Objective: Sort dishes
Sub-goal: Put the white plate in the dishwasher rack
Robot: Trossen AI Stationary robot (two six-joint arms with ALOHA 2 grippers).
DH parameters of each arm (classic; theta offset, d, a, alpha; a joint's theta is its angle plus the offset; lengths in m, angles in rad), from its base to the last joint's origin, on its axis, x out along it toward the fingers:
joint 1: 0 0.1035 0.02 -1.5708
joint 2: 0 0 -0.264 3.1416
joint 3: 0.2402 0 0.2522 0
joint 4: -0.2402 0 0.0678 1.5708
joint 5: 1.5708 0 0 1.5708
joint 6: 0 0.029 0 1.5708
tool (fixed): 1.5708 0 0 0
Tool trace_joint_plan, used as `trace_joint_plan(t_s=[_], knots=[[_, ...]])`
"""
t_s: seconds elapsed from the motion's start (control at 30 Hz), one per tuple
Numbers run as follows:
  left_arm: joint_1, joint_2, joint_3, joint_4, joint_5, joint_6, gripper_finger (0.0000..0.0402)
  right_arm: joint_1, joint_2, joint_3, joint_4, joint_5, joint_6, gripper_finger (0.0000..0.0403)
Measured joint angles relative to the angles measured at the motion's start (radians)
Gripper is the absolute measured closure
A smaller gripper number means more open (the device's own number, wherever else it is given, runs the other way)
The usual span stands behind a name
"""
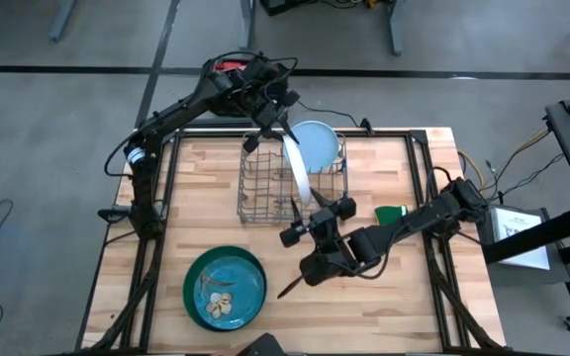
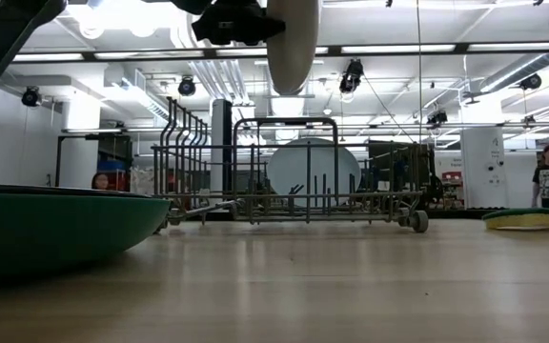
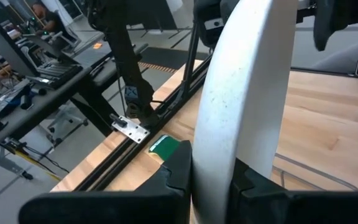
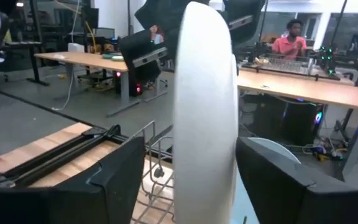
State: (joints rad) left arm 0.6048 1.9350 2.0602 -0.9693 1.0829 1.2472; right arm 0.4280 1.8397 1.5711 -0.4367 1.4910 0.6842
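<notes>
My left gripper [image 1: 268,124] [image 3: 213,177] hangs over the far side of the grey wire rack [image 1: 265,188] and is shut on a white plate [image 1: 298,170] [image 2: 294,43], which stands on edge in the air above the rack. My right gripper [image 1: 311,210] [image 4: 191,149] is open at the plate's near end, with one finger on each side of the plate. A pale blue plate [image 1: 319,146] [image 2: 313,167] stands upright between the rack's wires. The teal plate [image 1: 224,289] lies inside the dark green plate [image 1: 190,287] [image 2: 55,224], flat on the table. My left gripper pinches the white plate at its rim [image 3: 219,155], at the far end of the plate, with one finger [image 3: 176,171] on each face. It comes from above and from the far left. The plate is on edge and lifted clear of the rack.
A green sponge [image 1: 392,212] [image 2: 532,219] lies on the table to the right of the rack. Bare wood [image 1: 216,173] shows to the left of the rack and along the near right [image 1: 384,297]. People show in the room beyond the table.
</notes>
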Motion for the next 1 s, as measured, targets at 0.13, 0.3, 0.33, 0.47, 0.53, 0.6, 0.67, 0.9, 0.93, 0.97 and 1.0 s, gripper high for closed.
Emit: trace_joint_plan(t_s=[0.13, 0.3, 0.33, 0.47, 0.53, 0.6, 0.67, 0.9, 0.93, 0.97, 1.0], knots=[[0.001, 0.0, 0.0, -0.002, 0.0, 0.0, 0.0377, -0.017, 0.0, 0.0, 0.0, -0.002, 0.037, 0.024], [0.005, -0.002, 0.0, -0.011, -0.001, -0.034, 0.0365, -0.02, -0.002, 0.0, -0.001, 0.065, 0.045, 0.0327], [0.005, -0.003, 0.0, -0.007, 0.0, -0.032, 0.0357, -0.019, -0.004, 0.0, 0.0, 0.074, 0.049, 0.0327], [0.005, -0.005, 0.0, -0.007, 0.014, -0.029, 0.0308, -0.009, -0.015, 0.0, 0.006, 0.091, 0.063, 0.0339], [0.008, -0.007, 0.0, -0.006, 0.016, -0.028, 0.0278, -0.008, -0.02, 0.001, 0.005, 0.092, 0.071, 0.0347], [0.018, -0.014, 0.001, -0.005, 0.016, -0.011, 0.0246, -0.007, -0.02, 0.009, 0.006, 0.093, 0.068, 0.0353], [0.029, -0.019, 0.014, -0.002, 0.015, -0.006, 0.0216, -0.009, -0.02, 0.017, 0.003, 0.093, 0.066, 0.0356], [0.066, -0.02, 0.138, -0.095, -0.003, -0.007, 0.0147, -0.02, -0.048, 0.027, -0.02, 0.082, 0.017, 0.0367], [0.069, -0.02, 0.162, -0.124, -0.008, -0.008, 0.0143, -0.022, -0.056, 0.027, -0.033, 0.081, 0.007, 0.0371], [0.069, -0.02, 0.186, -0.149, -0.019, -0.012, 0.0139, -0.027, -0.064, 0.027, -0.044, 0.082, -0.004, 0.0374], [0.069, -0.02, 0.208, -0.171, -0.032, -0.02, 0.0136, -0.033, -0.076, 0.027, -0.068, 0.078, -0.007, 0.0377]])
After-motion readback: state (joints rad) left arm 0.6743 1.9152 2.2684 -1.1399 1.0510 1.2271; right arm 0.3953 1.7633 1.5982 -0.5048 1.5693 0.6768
